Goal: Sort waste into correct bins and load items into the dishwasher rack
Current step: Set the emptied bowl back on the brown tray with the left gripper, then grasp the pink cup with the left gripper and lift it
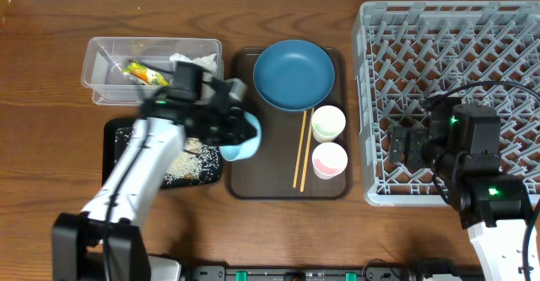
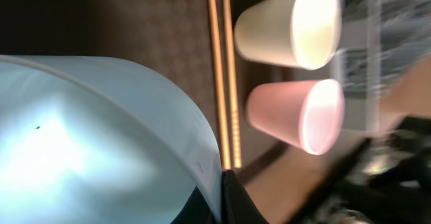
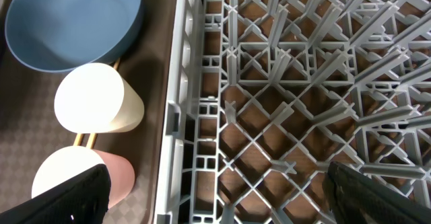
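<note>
Rack lies right on the counter, our right tool spread wide above it, holding nothing. Bowl, pinched by its rim in our closed left tool, hangs tilted at the brown tray's left edge: stiff, smooth, likely slippery and breakable. Cups look light; we'd grip their rims.

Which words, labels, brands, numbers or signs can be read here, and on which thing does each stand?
No text can be read.
Yellow-green snack wrapper in the clear plastic rectangular tub: any print is too small and blurred to read.
Round dark-blue plate, pale bowl, small cream cup, small pink cup, large grey plastic dishwasher rack: no writing visible.
</note>
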Available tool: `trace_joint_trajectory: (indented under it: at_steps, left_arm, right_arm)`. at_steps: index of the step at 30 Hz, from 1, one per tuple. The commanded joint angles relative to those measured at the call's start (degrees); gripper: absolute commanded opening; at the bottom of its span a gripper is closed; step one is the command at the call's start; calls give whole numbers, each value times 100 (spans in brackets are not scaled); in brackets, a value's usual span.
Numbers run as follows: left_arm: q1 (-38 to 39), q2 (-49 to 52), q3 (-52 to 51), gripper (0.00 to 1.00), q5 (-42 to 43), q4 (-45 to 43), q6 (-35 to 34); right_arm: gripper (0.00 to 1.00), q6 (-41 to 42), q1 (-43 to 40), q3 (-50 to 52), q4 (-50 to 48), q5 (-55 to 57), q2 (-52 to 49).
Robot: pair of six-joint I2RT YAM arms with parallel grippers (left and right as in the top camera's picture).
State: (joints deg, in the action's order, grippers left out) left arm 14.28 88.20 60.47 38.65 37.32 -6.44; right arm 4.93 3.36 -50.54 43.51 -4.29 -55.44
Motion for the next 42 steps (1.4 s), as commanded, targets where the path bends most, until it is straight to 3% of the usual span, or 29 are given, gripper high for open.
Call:
trace_joint_trajectory:
  at_steps: [1, 11, 14, 18, 24, 30, 36, 42]
  left_arm:
    - [608, 236, 116, 6, -1357, -208, -184]
    - [1340, 699, 116, 9, -1733, -678, -205]
    - [1338, 658, 118, 34, -1731, -675, -205]
    - [1340, 560, 144, 41, -1727, -634, -205]
    - [1451, 256, 168, 41, -1134, -857, -208]
    - [1919, 245, 166, 42, -1130, -1268, -205]
    - [2441, 326, 153, 42, -2149, -1318, -208]
    - [2702, 616, 149, 42, -2179, -1327, -208]
  right_arm:
    - [99, -74, -72, -120, 0, -22, 35]
    - [99, -74, -72, -120, 9, -24, 35]
    - [99, -74, -72, -120, 9, -22, 35]
    - [99, -74, -72, -120, 9, -24, 35]
    - [99, -74, -72, -120, 9, -22, 35]
    - [99, -74, -72, -120, 11, -24, 35]
    - [99, -74, -72, -120, 11, -22, 35]
    - [99, -74, -72, -120, 26, -24, 35]
